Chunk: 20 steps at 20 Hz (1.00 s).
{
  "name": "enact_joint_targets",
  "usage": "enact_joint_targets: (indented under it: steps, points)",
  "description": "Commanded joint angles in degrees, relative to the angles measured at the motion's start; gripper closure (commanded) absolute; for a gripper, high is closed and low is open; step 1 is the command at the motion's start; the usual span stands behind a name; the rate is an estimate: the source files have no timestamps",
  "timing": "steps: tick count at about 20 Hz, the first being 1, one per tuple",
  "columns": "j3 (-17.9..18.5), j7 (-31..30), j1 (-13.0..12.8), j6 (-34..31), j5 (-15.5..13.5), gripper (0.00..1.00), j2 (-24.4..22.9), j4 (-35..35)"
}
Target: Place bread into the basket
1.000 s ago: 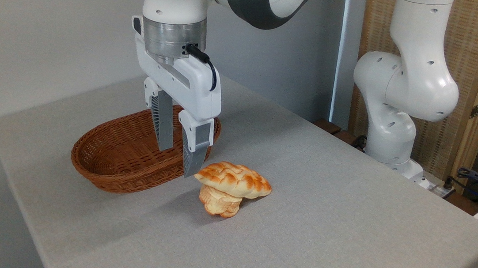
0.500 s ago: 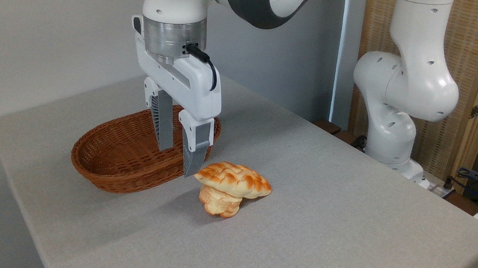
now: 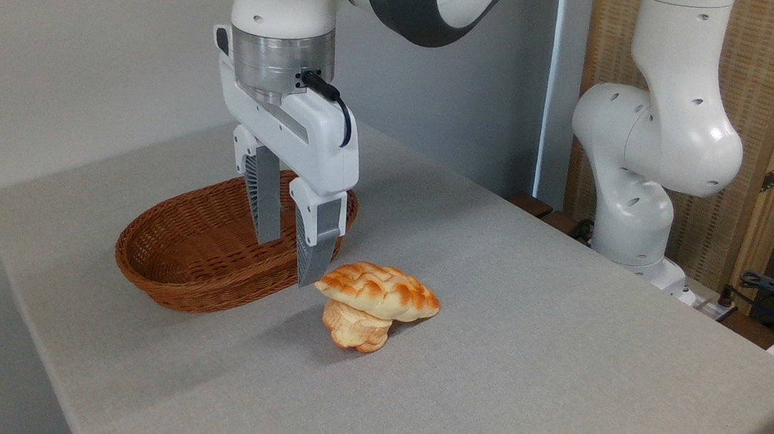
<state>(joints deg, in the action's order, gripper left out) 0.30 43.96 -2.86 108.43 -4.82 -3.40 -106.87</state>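
Bread (image 3: 379,291): braided, golden with toasted patches, lying across a small pale bun (image 3: 355,329) on the grey table (image 3: 557,379), just right of the basket (image 3: 211,249)
Gripper (image 3: 289,261): parted fingers, holding nothing, above the basket's right rim, near the loaf's left end
Open room: bare tabletop right of and in front of the bread
Hidden: basket's far rim behind the fingers

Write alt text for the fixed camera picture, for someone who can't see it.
A white robot arm's open, empty gripper hangs over the right end of an empty brown wicker basket, just left of a braided golden bread loaf. The loaf rests on top of a smaller pale bun on a grey table.
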Motion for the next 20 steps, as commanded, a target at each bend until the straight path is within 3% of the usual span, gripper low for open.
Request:
enact_joint_targets:
  steps: [1, 15, 20]
  points:
    - [0.4, -0.9, -0.3, -1.4, -0.4, 0.0, -0.6, 0.4]
    - [0.4, -0.6, -0.2, -1.8, -0.3, 0.0, -0.5, 0.9]
    - [0.3, 0.0, -0.3, -5.0, -0.1, 0.0, -0.6, 0.8]
